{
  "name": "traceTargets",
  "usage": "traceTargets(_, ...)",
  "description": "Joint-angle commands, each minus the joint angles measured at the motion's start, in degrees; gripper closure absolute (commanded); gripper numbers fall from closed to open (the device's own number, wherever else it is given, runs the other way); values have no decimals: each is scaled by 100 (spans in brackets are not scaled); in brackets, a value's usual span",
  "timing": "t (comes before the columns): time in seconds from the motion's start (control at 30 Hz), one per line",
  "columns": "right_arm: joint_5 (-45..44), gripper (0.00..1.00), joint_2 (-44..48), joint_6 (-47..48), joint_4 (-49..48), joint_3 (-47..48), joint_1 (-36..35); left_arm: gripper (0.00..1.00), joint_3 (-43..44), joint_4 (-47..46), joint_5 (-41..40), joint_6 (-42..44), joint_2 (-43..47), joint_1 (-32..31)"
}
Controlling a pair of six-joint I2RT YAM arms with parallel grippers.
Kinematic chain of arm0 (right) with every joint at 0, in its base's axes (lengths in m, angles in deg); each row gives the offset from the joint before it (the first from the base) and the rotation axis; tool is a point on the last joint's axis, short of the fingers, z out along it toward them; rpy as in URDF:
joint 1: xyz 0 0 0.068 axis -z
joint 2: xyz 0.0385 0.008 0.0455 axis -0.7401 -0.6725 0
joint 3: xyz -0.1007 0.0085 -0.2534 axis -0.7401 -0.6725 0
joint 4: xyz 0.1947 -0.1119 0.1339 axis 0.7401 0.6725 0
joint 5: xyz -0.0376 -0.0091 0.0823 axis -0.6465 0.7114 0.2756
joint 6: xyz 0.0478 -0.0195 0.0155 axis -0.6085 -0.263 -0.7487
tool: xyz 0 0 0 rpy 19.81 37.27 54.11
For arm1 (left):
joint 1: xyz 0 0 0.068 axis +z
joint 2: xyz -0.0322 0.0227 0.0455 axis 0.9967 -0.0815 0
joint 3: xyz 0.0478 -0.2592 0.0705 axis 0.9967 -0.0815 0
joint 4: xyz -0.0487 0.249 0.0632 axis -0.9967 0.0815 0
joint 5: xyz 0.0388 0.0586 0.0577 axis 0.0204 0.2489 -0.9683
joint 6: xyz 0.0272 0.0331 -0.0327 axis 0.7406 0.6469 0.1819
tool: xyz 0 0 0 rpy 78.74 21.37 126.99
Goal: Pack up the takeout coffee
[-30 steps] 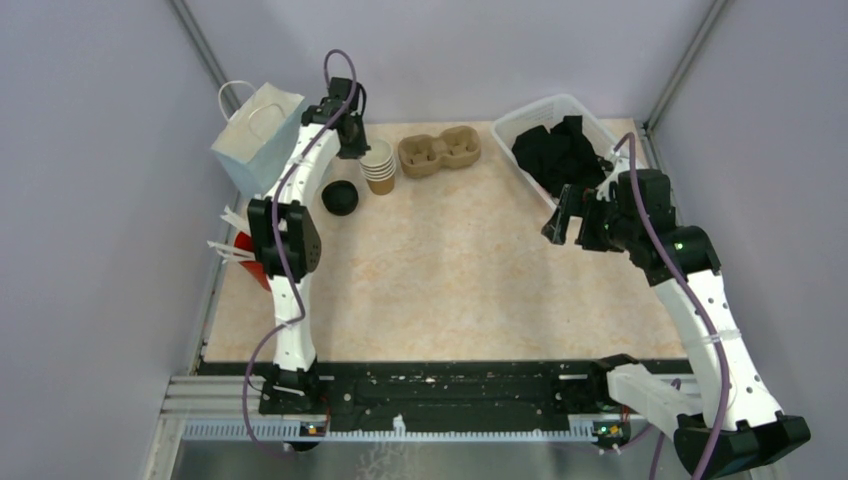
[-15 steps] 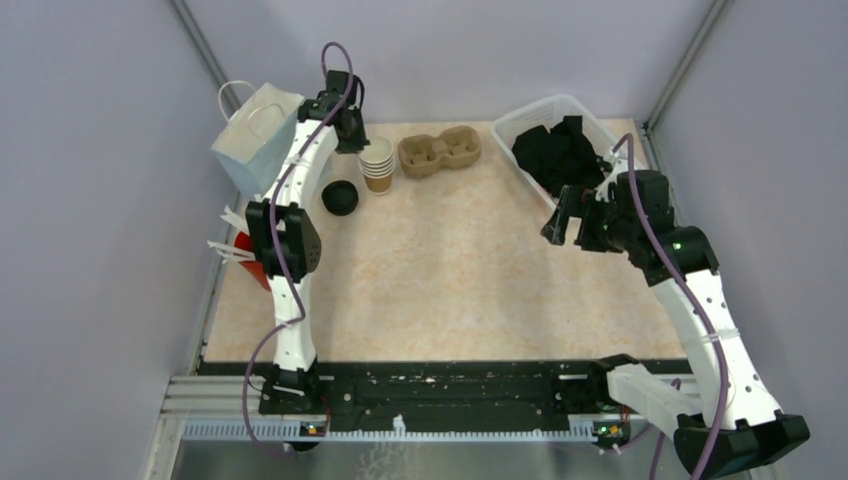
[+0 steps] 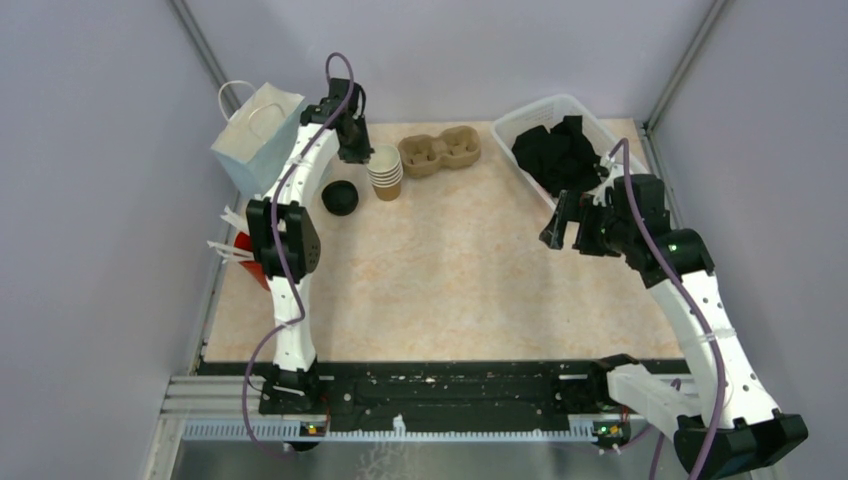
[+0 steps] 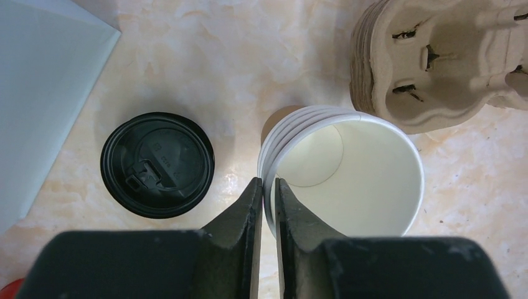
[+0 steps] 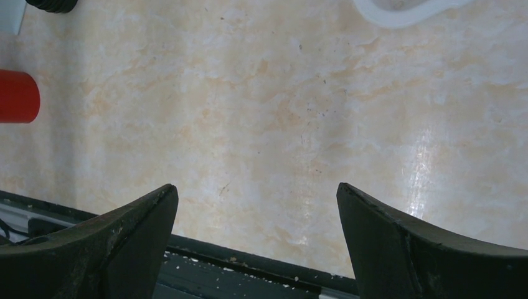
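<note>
- Left wrist view: the black lid [image 4: 157, 164] lay just left of the stacked cups [image 4: 348, 174].
- The left gripper [image 4: 266, 187] pinched their near rim, jaws narrow; a slow, straight lift looked best to free one.
- The right gripper [image 5: 255, 212] hung wide open, empty.

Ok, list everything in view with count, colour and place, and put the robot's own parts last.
paper cups: several nested in one stack, brown outside, white inside, far left of the table
lid: one, black, on the table left of the stack
cup carriers: nested pile, tan, right of the stack
paper bag: one, pale blue-grey, far left corner
basket: one, white, far right corner, holding black pieces, count unclear
red cup: one, left edge, holding white sticks
left tool: closed on the paper cups' top rim
right tool: open, above bare table
</note>
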Motion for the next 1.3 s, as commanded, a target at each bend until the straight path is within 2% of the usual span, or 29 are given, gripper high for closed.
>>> traceTargets(0.0, 44, 1, 154, -46, -135, 9, 38, 83, 77, -174, 148, -82, 224, 15)
traceTargets(0.07, 30, 1, 159, -31, -122, 11, 38, 84, 83, -163, 81, -77, 272, 2)
traceTargets(0.17, 25, 1, 159, -27, -129, 3, 38, 77, 124, -143, 8, -35, 348, -2)
traceTargets(0.67, 58, 1, 169, -53, -156, -69, 38, 75, 288, -101, -133, 23, 353, -64)
traceTargets(0.77, 69, 1, 159, -68, -166, -66, 39, 82, 294, -93, -207, 40, 365, -73)
traceTargets(0.93, 86, 1, 150, -60, -180, -80, 38, 84, 292, -70, -249, 58, 353, -88)
traceTargets(1.1, 108, 1, 150, -80, -182, -100, 41, 99, 294, -39, -239, 51, 305, -90)
traceTargets(1.27, 121, 1, 142, -69, -198, -112, 38, 100, 314, -42, -232, -24, 468, -85)
